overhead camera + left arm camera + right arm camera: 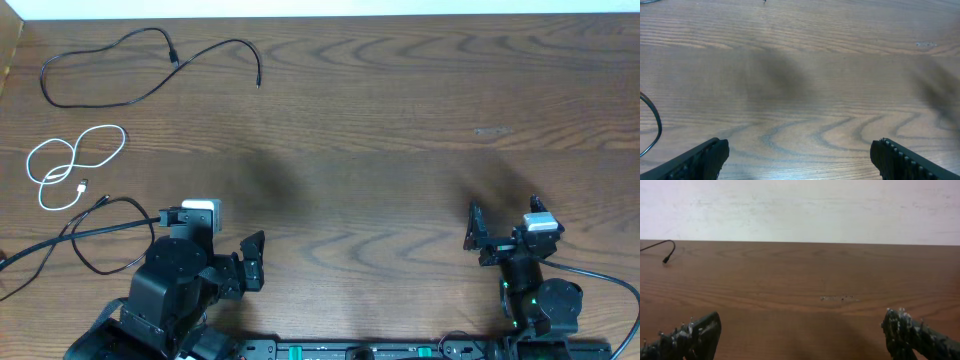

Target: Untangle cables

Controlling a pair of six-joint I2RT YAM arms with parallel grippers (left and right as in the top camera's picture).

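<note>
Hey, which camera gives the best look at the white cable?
The overhead view: the white cable lies whole in loose loops at the table's left side. Neither wrist view shows it; the left wrist catches only a black curve, the right wrist a black plug end.

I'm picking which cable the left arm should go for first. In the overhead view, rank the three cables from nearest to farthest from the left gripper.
From the left gripper:
1. Near black cable, looped just to the left of the left arm.
2 and 3. Too close to call: the white cable, coiled at mid-left, and the far black cable, at the far-left edge with one plug trailing toward centre.
</note>
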